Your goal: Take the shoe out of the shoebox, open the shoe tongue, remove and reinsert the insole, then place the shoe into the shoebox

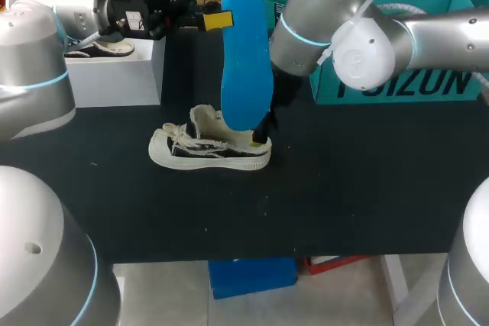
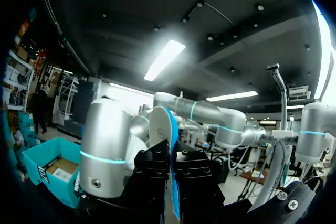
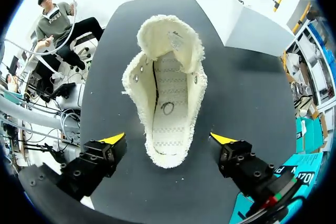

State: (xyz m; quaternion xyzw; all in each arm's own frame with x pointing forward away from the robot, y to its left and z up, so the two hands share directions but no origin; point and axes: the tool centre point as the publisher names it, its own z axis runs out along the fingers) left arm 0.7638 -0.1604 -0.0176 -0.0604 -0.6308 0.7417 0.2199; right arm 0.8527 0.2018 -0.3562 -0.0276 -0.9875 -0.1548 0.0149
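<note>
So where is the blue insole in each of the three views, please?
Head view: the insole stands upright above the shoe, held by the left gripper.
Left wrist view: seen edge-on, between that gripper's fingers.
Right wrist view: not in it.
Shared landmark: the teal shoebox, visible in all three views.

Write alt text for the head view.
The left gripper holds a blue insole upright above a white shoe standing on the black table. The right arm comes down at the shoe's heel.
</note>
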